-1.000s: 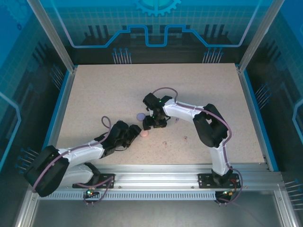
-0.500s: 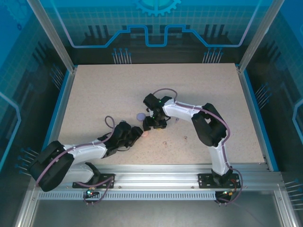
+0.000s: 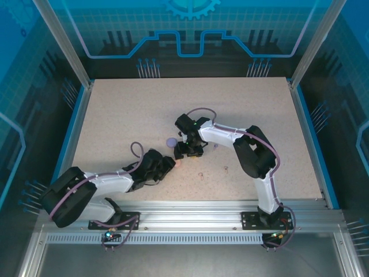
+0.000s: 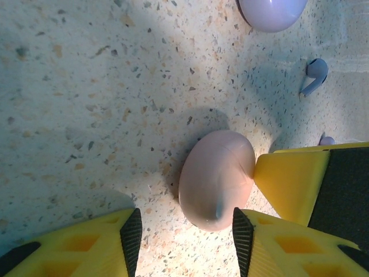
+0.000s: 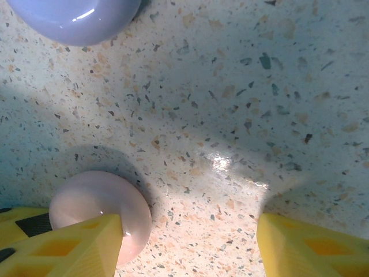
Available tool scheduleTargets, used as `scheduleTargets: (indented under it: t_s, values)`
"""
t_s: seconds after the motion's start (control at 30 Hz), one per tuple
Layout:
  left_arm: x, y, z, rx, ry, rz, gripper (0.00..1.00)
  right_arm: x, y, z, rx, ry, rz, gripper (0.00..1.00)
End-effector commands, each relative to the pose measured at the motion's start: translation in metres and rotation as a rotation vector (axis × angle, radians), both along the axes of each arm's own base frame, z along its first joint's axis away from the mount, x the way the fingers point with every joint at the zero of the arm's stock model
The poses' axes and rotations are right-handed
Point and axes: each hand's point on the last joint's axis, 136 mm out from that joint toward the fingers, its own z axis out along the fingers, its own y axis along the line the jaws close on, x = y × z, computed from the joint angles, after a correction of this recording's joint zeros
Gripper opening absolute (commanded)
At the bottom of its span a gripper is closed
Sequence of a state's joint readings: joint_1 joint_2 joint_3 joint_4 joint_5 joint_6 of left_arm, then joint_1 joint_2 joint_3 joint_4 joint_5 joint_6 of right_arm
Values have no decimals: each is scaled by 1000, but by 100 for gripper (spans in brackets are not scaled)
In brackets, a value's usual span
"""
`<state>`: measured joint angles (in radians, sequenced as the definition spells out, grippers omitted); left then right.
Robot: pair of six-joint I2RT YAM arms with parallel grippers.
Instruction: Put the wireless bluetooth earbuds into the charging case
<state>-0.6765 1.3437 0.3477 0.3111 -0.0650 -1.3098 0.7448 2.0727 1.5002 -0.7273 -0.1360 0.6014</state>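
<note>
A closed pink charging case (image 4: 216, 179) lies on the speckled table between the fingers of my left gripper (image 4: 183, 236). Its right pad touches the case; the left pad stands apart, so the jaws are open. My right gripper (image 5: 190, 248) is open too, and its left finger (image 5: 81, 242) rests against the same pink case (image 5: 86, 208). A closed lavender case (image 4: 271, 11) lies just beyond. One lavender earbud (image 4: 315, 72) lies loose beside it, and a second (image 4: 327, 140) peeks from behind the right gripper's finger. From above, both grippers meet at the pink case (image 3: 178, 163).
Two small pink earbuds (image 3: 200, 173) (image 3: 225, 168) lie on the table to the right of the grippers. The lavender case (image 3: 170, 142) sits left of the right gripper (image 3: 188, 153). Blue rails edge the table on both sides.
My left gripper has slid forward and right up to the pink case, and its jaws have narrowed around it. The right arm has hardly moved.
</note>
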Motion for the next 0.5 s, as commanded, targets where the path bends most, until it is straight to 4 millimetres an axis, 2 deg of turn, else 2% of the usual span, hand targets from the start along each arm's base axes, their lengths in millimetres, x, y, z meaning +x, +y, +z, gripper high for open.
scheduleTargets:
  t_s: [0.0, 0.47]
  values:
    - [6, -8, -1, 0, -18, -12, 48, -7, -12, -20, -43, 51, -11, 64]
    - [19, -16, 4, -4, -96, -30, 43, -10, -15, -26, -61, 68, -12, 64]
